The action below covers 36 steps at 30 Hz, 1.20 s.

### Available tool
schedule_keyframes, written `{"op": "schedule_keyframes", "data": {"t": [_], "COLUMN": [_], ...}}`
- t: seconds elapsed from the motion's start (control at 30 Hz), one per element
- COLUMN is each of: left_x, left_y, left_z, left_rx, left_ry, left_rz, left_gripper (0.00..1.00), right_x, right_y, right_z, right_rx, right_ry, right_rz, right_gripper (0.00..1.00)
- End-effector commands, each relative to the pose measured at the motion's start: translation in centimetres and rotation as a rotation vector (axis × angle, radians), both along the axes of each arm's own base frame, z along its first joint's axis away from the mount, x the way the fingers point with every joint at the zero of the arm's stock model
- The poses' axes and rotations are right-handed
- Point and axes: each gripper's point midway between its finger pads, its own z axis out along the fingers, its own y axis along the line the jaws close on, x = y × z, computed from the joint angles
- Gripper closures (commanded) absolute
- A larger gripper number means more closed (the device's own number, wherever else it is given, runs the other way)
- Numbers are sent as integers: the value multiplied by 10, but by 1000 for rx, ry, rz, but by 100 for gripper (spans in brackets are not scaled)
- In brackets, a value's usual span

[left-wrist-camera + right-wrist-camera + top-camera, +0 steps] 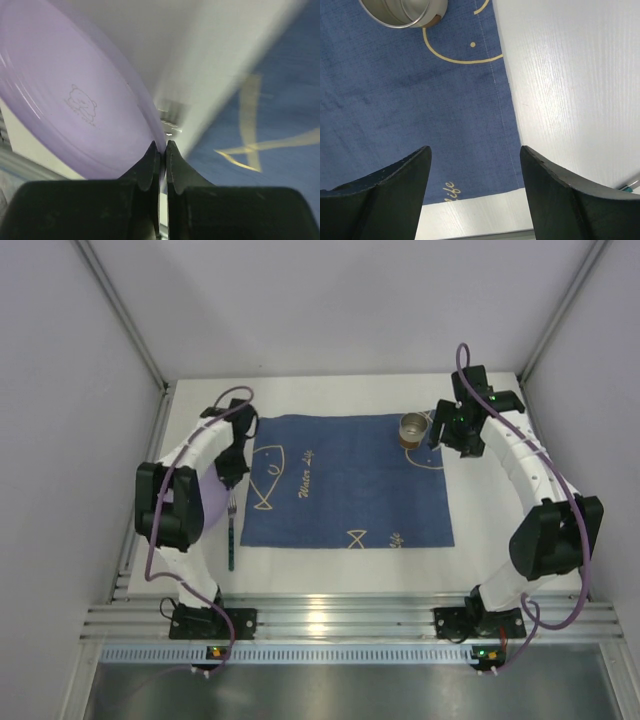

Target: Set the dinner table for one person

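Now lilac plate (75,100) pinched at rim by left claw (160,150), probably for moving onto mat (410,100); right claw (475,150) spread wide.

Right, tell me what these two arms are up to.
The left gripper is shut on the rim of a round lilac plate, beside the dark blue fish-print cloth on the white tabletop. The right gripper hangs open over the cloth's right edge, near a metal cup. A dark-handled fork lies left of the cloth.
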Motion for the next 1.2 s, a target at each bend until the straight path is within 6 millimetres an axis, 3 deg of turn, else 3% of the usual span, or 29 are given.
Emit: {"op": "schedule_keyframes", "data": {"t": [0.0,0.03,0.07,0.1,0.13,0.17,0.2,0.23,0.43,0.6,0.63,0.67,0.7,0.77,0.83,0.87,0.9,0.93,0.97,1.0,1.03,1.07,1.1,1.13,1.17], "left_x": [20,29,31,32,31,30,29,24,9,13,13,14,15,19,23,26,31,34,28,39,39,25,32,25,2], "left_y": [-88,-131,-150,-168,-202,-219,-236,-265,-355,-383,-384,-386,-387,-390,-389,-384,-371,-359,-333,-304,-280,-243,-196,-170,-136], "left_z": [52,72,77,68,86,86,72,77,42,26,23,20,20,30,48,80,87,98,88,123,129,96,115,104,69], "left_rx": [4,-19,-18,0,-14,-17,-13,-52,-145,-186,-186,-188,-190,-207,-215,-232,-204,-198,-164,-216,-238,-211,-235,-231,-177], "left_ry": [-120,-188,-200,-176,-223,-227,-199,-222,-220,-234,-230,-233,-236,-272,-319,-389,-421,-448,-415,-497,-502,-408,-457,-425,-327], "left_rz": [-182,-256,-293,-327,-398,-438,-478,-535,-698,-726,-728,-731,-732,-731,-722,-710,-687,-669,-646,-572,-523,-470,-364,-320,-302], "left_gripper": [100,100,100,100,100,100,100,100,100,100,95,73,63,50,32,26,14,10,7,5,6,7,7,8,8], "right_x": [1,1,-1,-2,-5,-7,-12,-16,-45,-62,-64,-65,-66,-66,-65,-65,-65,-66,-66,-66,-67,-67,-68,-68,-69], "right_y": [-14,-20,-29,-34,-38,-44,-47,-50,-74,-82,-82,-81,-80,-79,-79,-78,-77,-77,-77,-75,-74,-73,-71,-70,-68], "right_z": [29,31,33,34,37,37,35,38,31,22,23,20,20,18,18,17,18,18,19,19,20,20,20,19,16], "right_rx": [-59,-73,-74,-75,-75,-76,-83,-87,-101,-108,-106,-103,-101,-92,-89,-87,-85,-82,-80,-72,-66,-59,-51,-44,-38], "right_ry": [-72,-74,-79,-78,-82,-81,-72,-84,-66,-47,-50,-42,-44,-41,-42,-43,-45,-48,-50,-51,-57,-58,-63,-64,-63], "right_rz": [-17,-26,-47,-56,-60,-74,-79,-82,-130,-137,-134,-134,-133,-129,-129,-128,-126,-126,-126,-122,-119,-120,-115,-115,-116], "right_gripper": [28,28,28,28,28,28,28,28,27,27,27,27,27,27,27,27,27,27,27,27,27,27,27,27,27]}}
